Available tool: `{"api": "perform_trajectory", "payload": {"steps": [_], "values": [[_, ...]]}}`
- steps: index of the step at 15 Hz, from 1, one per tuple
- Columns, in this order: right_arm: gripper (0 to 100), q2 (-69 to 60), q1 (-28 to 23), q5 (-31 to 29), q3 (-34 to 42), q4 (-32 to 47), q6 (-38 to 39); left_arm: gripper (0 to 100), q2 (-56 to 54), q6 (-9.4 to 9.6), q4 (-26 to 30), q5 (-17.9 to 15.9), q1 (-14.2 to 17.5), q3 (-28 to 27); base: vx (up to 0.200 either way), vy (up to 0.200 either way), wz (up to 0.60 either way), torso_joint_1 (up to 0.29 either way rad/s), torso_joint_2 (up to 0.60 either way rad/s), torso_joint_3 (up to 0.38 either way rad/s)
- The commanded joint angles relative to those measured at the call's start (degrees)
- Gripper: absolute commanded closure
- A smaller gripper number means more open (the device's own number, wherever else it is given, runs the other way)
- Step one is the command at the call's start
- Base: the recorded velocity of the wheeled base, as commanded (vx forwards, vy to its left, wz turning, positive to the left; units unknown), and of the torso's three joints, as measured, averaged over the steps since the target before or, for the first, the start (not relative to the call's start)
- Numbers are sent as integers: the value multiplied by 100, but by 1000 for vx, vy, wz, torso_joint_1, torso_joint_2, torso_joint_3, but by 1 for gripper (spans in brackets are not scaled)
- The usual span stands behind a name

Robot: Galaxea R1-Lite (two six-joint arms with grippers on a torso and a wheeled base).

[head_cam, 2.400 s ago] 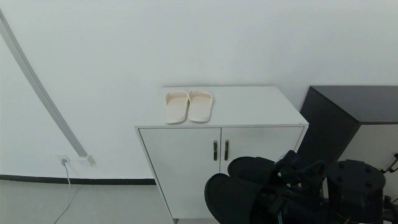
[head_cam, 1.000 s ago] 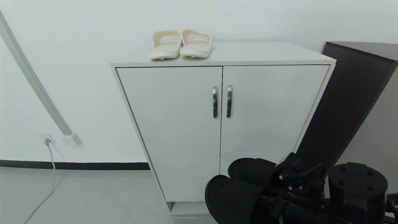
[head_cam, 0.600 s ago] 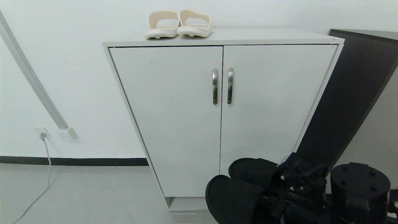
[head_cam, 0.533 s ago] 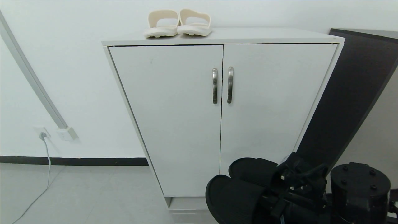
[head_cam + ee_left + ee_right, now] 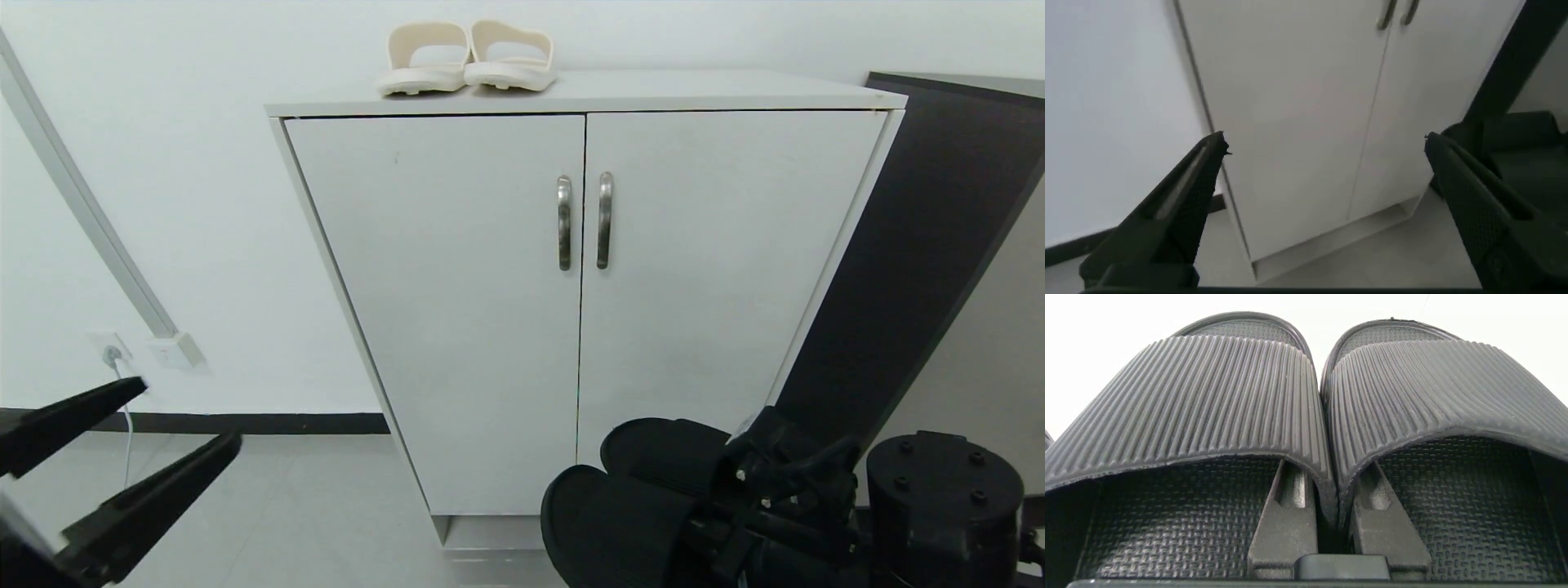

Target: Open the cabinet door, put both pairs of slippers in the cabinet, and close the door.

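Left claw: the black two-fingered left gripper [image 5: 184, 418] hangs low at the far left over the grey floor, well apart from the cabinet. Its fingers are spread wide with nothing between them.
Left wrist view adds: between the spread fingers of the left gripper [image 5: 1324, 145] it looks along the lower part of the cabinet [image 5: 1290, 122] down to the recessed base.
Wall: a white wall socket [image 5: 108, 353] with a grey cable plugged in sits below a slanting grey conduit strip [image 5: 82, 204].
Cream pair: the cream moulded rubber slippers [image 5: 467, 55] stand side by side and touching on the cabinet top, toward its left half, with their open ends facing the robot.
Cabinet: the white two-door wooden cabinet [image 5: 457, 327] stands against the wall with both doors shut.
Handles: two slim vertical metal handles [image 5: 564, 222] sit just beside each other at the centre seam.
Black pair: the black ribbed rubber slippers [image 5: 645, 490] are held low in front of the right door, side by side.
Right claw: the black right gripper [image 5: 759, 482] is clamped on the black slippers.
Right wrist view adds: the right gripper [image 5: 1335, 531] has one finger inside each slipper [image 5: 1208, 400], pinching their adjoining inner walls together under the ribbed straps.
Far right: a dark, matte box-shaped unit [image 5: 914, 269] stands just beside the cabinet.
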Motion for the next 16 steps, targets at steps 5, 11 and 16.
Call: {"api": "perform_trajectory", "payload": {"steps": [5,11,16], "values": [[100,94,0,22,18,-2,15,0,3248,-31,-1622,989,-2540,-1596,0,0,0,0,0,0],[100,103,-18,14,9,-2,15,0,4575,-154,-321,286,-3032,-4039,0,0,0,0,0,0],[100,173,-27,14,1,-2,6,0,5375,-1693,962,-944,-3006,-6052,0,0,0,0,0,0]]}}
